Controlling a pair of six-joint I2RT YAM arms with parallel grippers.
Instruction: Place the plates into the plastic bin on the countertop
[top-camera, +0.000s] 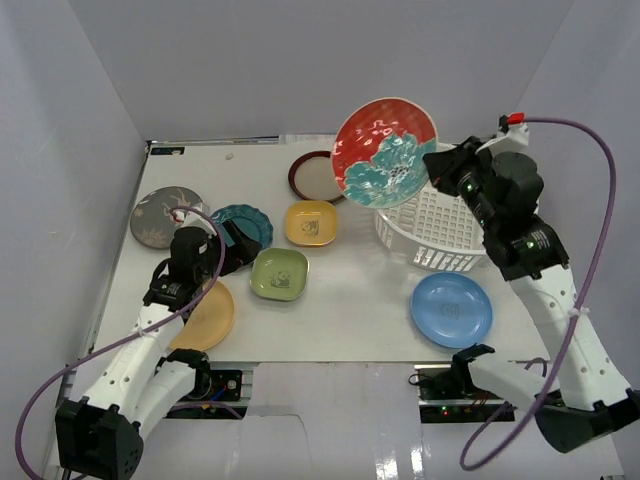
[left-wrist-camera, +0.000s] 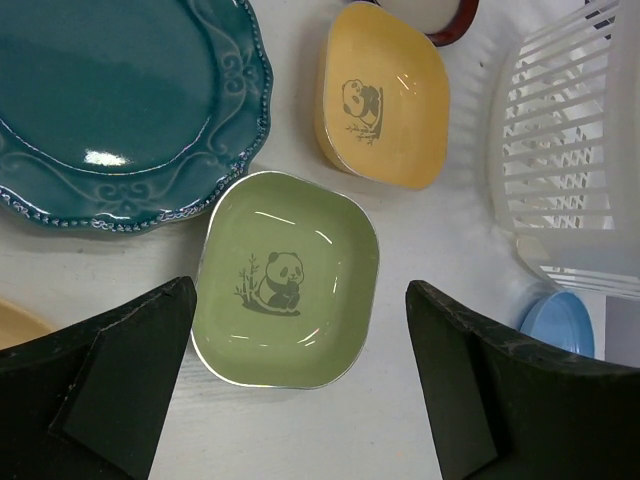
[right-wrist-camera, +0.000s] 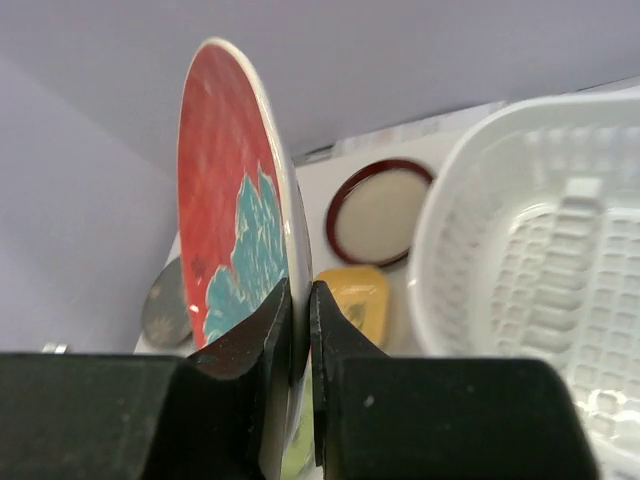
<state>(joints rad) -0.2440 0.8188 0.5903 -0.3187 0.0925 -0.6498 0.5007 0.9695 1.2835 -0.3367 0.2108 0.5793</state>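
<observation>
While the left gripper (left-wrist-camera: 300, 385) hangs with jaws spread wide above the green square dish (left-wrist-camera: 288, 280), the grey plate (top-camera: 165, 217), teal plate (top-camera: 245, 222) and yellow round plate (top-camera: 205, 315) lie toward the countertop's (top-camera: 360, 310) left edge. Mid-table sits the yellow square dish (top-camera: 311, 223), and the dark-red rimmed plate (top-camera: 312, 176) lies by the far edge. The right gripper (right-wrist-camera: 300, 300) is clenched on the rim of the red-blue plate (right-wrist-camera: 225, 220), held upright and raised by the left rim of the plastic bin (top-camera: 435, 230), which stands at the right edge. The blue plate (top-camera: 452, 309) lies near the near edge.

No readable text, label, brand or number to be made out anywhere, only wordless panda drawings printed on the green square dish (left-wrist-camera: 285, 280) and the yellow square dish (left-wrist-camera: 385, 95).
</observation>
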